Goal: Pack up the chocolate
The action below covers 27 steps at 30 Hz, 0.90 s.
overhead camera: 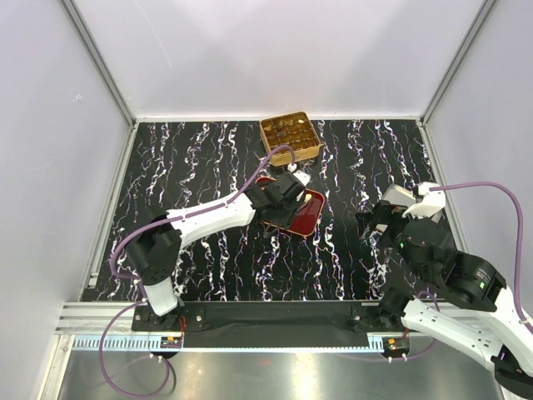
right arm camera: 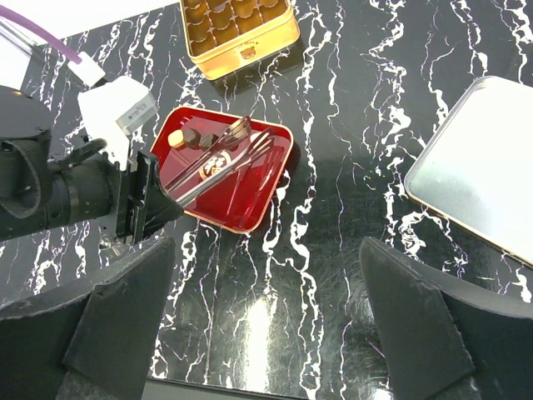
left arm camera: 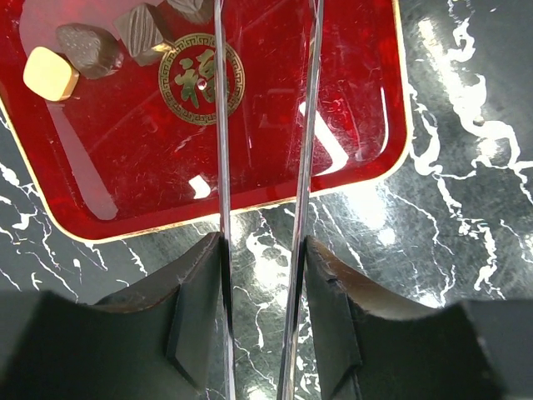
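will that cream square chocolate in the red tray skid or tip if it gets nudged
Probably skids: the cream square chocolate sits on the glossy red tray. Unlikely to roll, given its flat, blocky shape. Likely light, being small beside the tray.

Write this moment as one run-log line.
left gripper: part open around tongs, over red tray | right gripper: open, apart from tray | chocolates: several in tray

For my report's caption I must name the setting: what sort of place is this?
Probably a robot test cell in a lab: white panel walls on aluminium framing, two arms bolted to a rail.
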Available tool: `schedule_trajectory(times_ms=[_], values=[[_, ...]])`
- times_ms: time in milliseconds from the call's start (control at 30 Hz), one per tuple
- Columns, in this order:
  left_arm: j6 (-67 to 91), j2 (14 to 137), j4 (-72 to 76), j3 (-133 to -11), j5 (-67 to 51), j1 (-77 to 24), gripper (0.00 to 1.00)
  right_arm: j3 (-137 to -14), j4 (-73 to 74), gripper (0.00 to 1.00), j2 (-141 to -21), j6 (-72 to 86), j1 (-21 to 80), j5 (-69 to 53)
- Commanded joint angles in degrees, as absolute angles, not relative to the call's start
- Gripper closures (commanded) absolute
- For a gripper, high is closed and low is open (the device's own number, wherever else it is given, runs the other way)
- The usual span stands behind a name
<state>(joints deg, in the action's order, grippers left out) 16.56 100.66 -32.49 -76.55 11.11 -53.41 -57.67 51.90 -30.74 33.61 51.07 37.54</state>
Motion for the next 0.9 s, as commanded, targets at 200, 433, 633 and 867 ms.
schedule_trajectory(times_ms=[200, 433, 633, 867], values=[[17.0, 100.8, -32.5, -80.8, 11.9, -53.6, 0.6, -59.4, 50.5, 0.0, -30.2, 33.0, 51.5, 40.3], [17.2, 97.3, -37.8, -83.2, 12.0, -53.6, 0.63, -59.2, 49.6, 0.0, -30.8, 32.9, 51.5, 39.6], [18.7, 95.4, -43.7, -88.8, 12.6, -53.6, 0.63, -59.2, 49.3, 0.0, -30.8, 33.1, 51.5, 39.2], [17.0, 99.1, -47.8, -100.0, 17.0, -51.2, 0.63, -58.5, 48.6, 0.0, -30.5, 33.5, 51.5, 38.8]])
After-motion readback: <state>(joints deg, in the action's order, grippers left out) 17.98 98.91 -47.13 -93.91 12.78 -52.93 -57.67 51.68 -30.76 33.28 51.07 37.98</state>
